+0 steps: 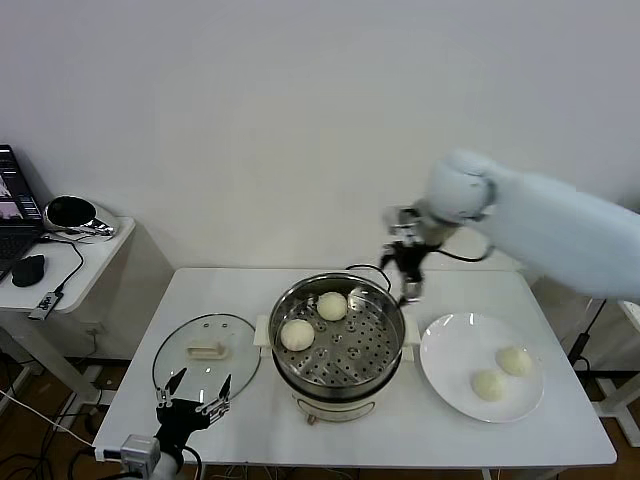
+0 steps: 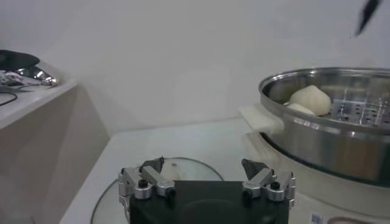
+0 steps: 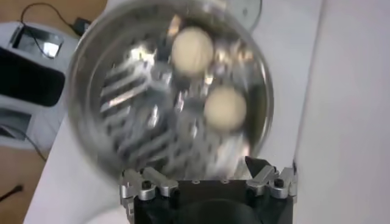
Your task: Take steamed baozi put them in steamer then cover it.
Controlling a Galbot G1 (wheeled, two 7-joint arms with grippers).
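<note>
Approx. half done: two baozi point(image 1: 315, 320) are seen in the steamer point(image 1: 338, 345), two are left on the plate point(image 1: 482, 364). Lid point(image 1: 205, 352) is still off, beside the pot. Right gripper point(image 1: 408, 268) is raised above the rim, fingers wide, empty; left gripper point(image 1: 193, 398) is parked by the lid, wide.

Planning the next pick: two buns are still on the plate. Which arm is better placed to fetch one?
Right. Its open tool hangs at the steamer's far rim, nearer the plate; the left tool sits by the cover.

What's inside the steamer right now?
Two steamed baozi sit on the perforated tray inside the steamer, toward its left and back. The rest of the tray is bare. Whatever lies beneath the tray is hidden.
</note>
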